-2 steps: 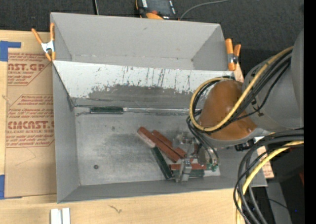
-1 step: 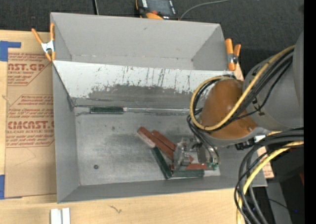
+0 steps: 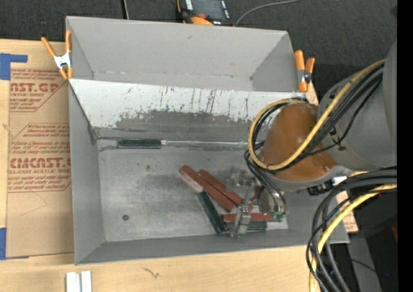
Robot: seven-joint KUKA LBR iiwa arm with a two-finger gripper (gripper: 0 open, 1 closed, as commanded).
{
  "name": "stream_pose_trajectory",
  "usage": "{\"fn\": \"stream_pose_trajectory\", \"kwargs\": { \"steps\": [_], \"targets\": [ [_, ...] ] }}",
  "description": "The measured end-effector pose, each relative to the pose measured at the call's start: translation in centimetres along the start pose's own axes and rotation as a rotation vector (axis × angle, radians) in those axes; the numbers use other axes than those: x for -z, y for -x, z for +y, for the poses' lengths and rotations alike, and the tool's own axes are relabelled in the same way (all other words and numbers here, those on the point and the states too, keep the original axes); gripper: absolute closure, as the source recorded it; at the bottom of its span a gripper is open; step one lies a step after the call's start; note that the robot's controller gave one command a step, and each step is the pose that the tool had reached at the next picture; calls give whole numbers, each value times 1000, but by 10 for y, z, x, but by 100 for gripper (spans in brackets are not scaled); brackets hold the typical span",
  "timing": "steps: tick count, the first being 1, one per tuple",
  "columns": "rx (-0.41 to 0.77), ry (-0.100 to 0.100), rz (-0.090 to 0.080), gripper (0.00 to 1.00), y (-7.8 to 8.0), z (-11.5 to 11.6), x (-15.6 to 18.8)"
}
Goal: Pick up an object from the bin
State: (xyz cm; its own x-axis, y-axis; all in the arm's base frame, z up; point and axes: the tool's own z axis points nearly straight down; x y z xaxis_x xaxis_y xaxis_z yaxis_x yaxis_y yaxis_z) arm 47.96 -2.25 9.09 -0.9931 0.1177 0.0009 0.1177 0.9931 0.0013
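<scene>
The gripper (image 3: 245,213) stood low in the near right corner of the bin (image 3: 161,58), down among a small heap of sticks. Whether it was open or closed could not be told. Nearest it lay two reddish-brown bars (image 3: 208,185), slanting side by side toward the bin's middle, with a dark green bar (image 3: 211,210) lying beside them.

The crowding was the likely trouble. A grasp on one bar might catch its neighbour too, or pinch only an end, so the piece would swing and drop. The bin's right wall stood near, leaving little room to shift. The orange wrist cover (image 3: 293,142) and cables (image 3: 284,107) hid part of the heap. A dark green strip (image 3: 139,144) lay well apart, along the foot of the bin's far wall.
</scene>
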Motion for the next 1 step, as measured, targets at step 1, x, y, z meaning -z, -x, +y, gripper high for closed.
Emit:
{"fn": "stream_pose_trajectory", "kwargs": {
  "steps": [1],
  "targets": [
    [106,-1,-2,0,11,-8,-21]
  ]
}}
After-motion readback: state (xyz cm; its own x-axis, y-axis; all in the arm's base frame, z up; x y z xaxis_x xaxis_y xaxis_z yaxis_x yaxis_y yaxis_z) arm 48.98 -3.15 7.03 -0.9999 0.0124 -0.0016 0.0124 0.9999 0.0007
